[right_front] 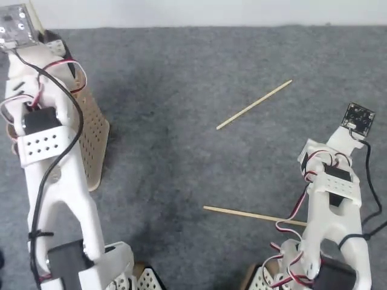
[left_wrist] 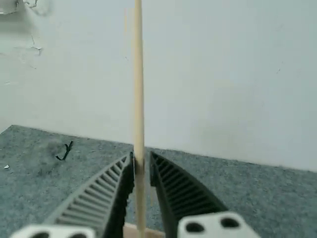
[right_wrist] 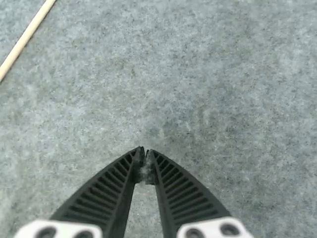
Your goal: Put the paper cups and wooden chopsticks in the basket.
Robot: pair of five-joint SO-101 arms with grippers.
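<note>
Grey carpet-like fabric covers the tabletop, and two loose wooden chopsticks lie on it. The far chopstick rests on a slant out in the open middle, well apart from both arms. The near chopstick lies almost level, closer to the front edge, and one end runs under the right arm.

The basket, made of pale perforated plastic, stands at the left side of the tabletop. The left arm stretches over it and hides most of it.

In the left wrist view, the left gripper is opening around a third stick, a chopstick. The ribbed black fingers stand loosely around it low on its shaft. It stands upright against a white wall, and its upper end runs out past the edge of the view. A pale strip shows just beneath the fingertips, and the stick's lower end meets it. I cannot tell whether that strip is the basket's rim.

The right gripper hangs over bare grey fabric with its tips pressed together and nothing between them. The right arm is folded back near the front right corner, beside the near chopstick.
</note>
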